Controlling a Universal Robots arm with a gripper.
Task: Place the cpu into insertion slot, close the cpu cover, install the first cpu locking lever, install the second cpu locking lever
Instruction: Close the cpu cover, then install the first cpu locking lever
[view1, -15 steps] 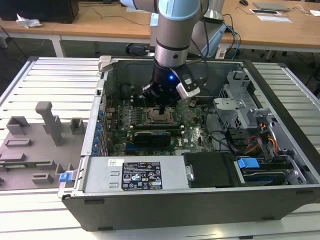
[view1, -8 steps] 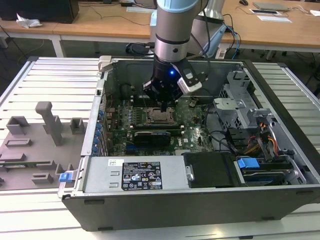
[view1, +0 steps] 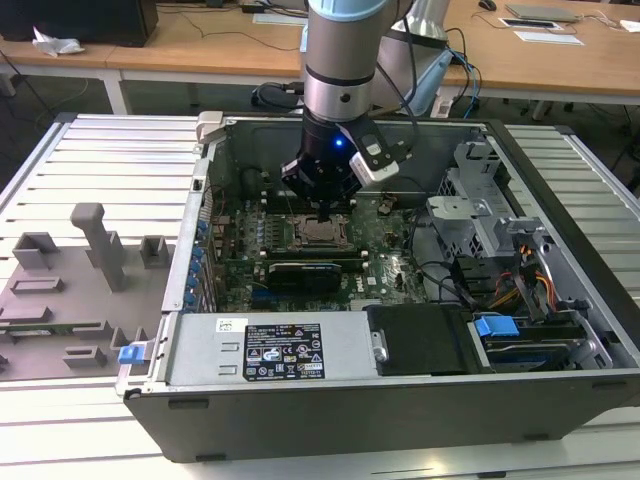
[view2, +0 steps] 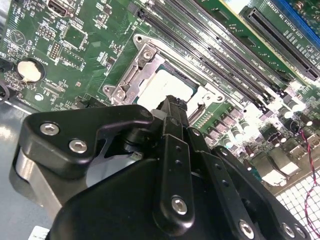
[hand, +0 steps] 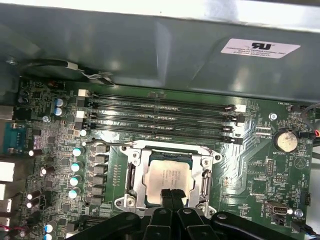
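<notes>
Grey sheet steel forms the nearest wall of the open computer case (view1: 400, 400), which lies on its side on a ribbed aluminium desk (view1: 110, 160). A silver panel just behind that wall carries a black label (view1: 284, 352) crowded with white print and symbols that I cannot make out. Just behind the wall, inside the case, sit a black drive box (view1: 420, 340) and a blue plastic tab (view1: 496, 326). Beside the case, on the exterior view's left, a grey fixture plate (view1: 60, 300) with upright blocks rests on the desk.

Deeper inside the case lies the green motherboard (view1: 400, 270). On it the cpu (hand: 167, 176) sits flat in the insertion slot (hand: 170, 154), with faint print on its pale metal top. The cpu cover (hand: 205, 175) lies down around it as a steel frame.

In the first wrist view the gripper (hand: 173, 192) hangs over the cpu's edge, its black fingers (hand: 166, 196) pressed together and gripping nothing. Whether they touch the chip I cannot tell.

Four long black memory slots (hand: 160, 114) run farther inside the case, with a coin cell (hand: 285, 141) nearby. The case's far wall bears a second printed label (hand: 260, 47). Beyond the case stand wooden desks (view1: 560, 60) with papers and cables.
</notes>
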